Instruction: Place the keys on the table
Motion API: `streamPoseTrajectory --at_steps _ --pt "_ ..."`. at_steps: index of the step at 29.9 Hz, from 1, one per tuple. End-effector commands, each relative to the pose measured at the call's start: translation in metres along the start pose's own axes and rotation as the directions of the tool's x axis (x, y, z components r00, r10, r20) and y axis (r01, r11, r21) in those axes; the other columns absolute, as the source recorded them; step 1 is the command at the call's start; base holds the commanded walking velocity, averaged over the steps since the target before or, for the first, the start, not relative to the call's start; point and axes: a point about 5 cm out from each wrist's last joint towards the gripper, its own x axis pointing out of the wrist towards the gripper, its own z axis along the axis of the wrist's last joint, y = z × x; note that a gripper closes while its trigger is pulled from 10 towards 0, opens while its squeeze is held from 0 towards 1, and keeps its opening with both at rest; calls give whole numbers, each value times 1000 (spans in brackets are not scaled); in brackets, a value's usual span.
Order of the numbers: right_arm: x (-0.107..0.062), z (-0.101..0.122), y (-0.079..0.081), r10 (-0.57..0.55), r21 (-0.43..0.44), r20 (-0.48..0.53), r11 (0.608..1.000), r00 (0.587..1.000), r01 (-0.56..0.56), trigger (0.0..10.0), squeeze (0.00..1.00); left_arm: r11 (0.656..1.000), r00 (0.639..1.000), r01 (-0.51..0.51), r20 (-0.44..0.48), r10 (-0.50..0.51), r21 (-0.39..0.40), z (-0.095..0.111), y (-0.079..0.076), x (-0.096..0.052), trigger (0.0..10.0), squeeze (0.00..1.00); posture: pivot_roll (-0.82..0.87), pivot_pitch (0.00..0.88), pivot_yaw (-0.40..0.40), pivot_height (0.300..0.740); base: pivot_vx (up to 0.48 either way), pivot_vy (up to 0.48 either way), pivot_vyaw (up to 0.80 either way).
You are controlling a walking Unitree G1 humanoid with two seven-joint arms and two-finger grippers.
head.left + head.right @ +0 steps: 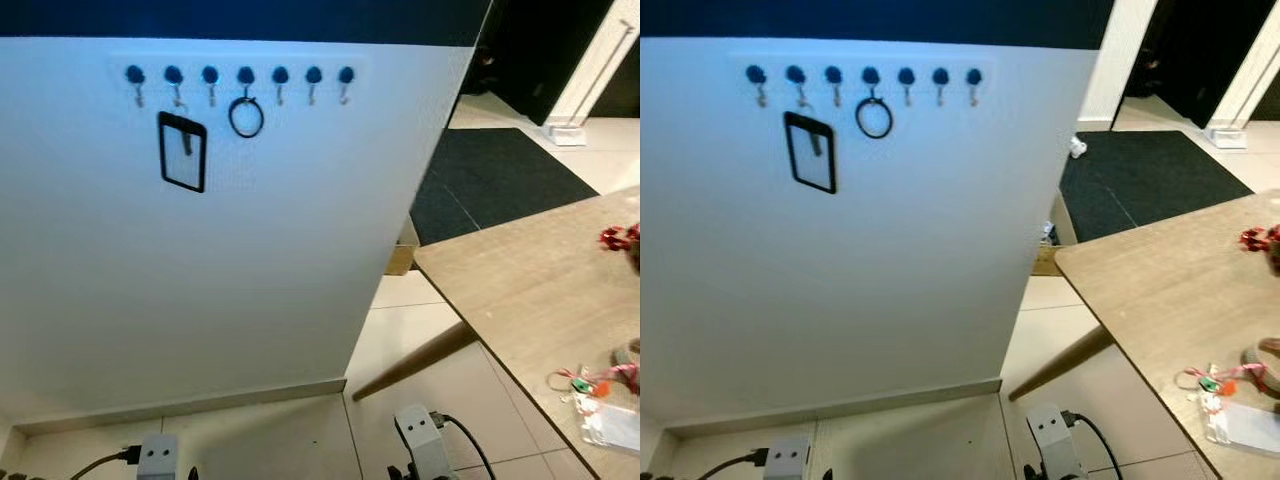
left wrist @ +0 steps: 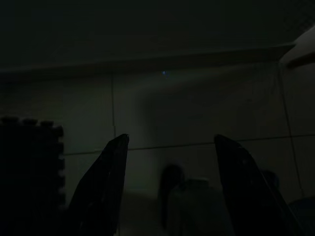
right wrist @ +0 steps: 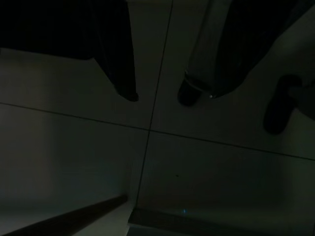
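A row of blue hooks [image 1: 245, 76] runs along the top of a white wall panel. A black ring [image 1: 246, 117] hangs from the middle hook, and a black-framed card holder [image 1: 182, 151] hangs from a hook to its left. On the wooden table [image 1: 520, 290] at the right lies a small bunch with a ring and red and green tags [image 1: 583, 382]. Both arms are held well above the floor. In the dark wrist views my left gripper [image 2: 171, 137] and my right gripper [image 3: 158, 97] are open over floor tiles, holding nothing.
A clear plastic badge [image 1: 610, 427] lies by the table's near edge and a red object [image 1: 620, 237] sits farther back. A table leg [image 1: 415, 360] slants to the tiled floor. A dark mat [image 1: 500, 180] lies beyond the panel, by a doorway.
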Motion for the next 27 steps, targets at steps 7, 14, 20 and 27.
streamPoseTrajectory --at_steps 7,14,20,27 --pt "0 -4 7 40 -16 -8 999 999 -40 10000 0 1000 999 -19 -32 20 14 -8 4 -4 10000 0 95 66 -79 740 0 0 114" --pt "0 -4 7 43 -24 -9 999 999 -43 10000 0 999 999 -26 -31 26 20 -8 4 -4 10000 0 96 68 -79 740 0 0 800" --pt "0 -4 7 44 -26 -9 999 999 -44 10000 0 1000 999 -26 -34 26 15 -9 5 -4 10000 0 97 68 -79 740 0 0 800" --pt "0 -4 8 45 -27 -8 999 999 -45 10000 0 1000 999 -25 -37 25 14 -9 4 -5 10000 0 97 69 -79 740 0 0 800"
